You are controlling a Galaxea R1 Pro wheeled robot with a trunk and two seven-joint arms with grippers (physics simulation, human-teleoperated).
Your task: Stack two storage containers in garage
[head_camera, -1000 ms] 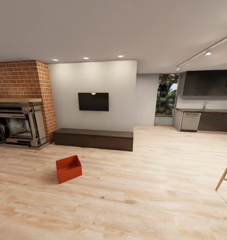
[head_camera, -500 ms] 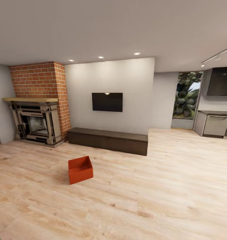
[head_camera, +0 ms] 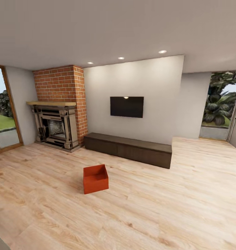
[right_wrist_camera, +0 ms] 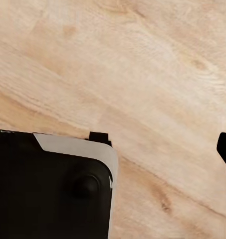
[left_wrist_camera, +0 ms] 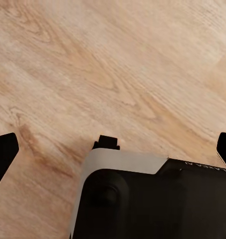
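One orange-red storage container [head_camera: 95, 178] sits open-topped on the light wood floor [head_camera: 166, 208] of the living room, out in front of the long dark bench [head_camera: 128, 148] and well apart from it. Behind that bench, the black TV [head_camera: 126, 107] hangs on the white wall. Beside the bench's end stands the brick fireplace [head_camera: 59, 107], and past the fireplace a glass door [head_camera: 3, 114] shows grass. Left claw [left_wrist_camera: 113, 149]: dark fingertips at both edges of its wrist view, spread wide over bare planks. Right claw [right_wrist_camera: 142, 144]: one fingertip [right_wrist_camera: 225, 149] in sight, so I cannot tell its state.
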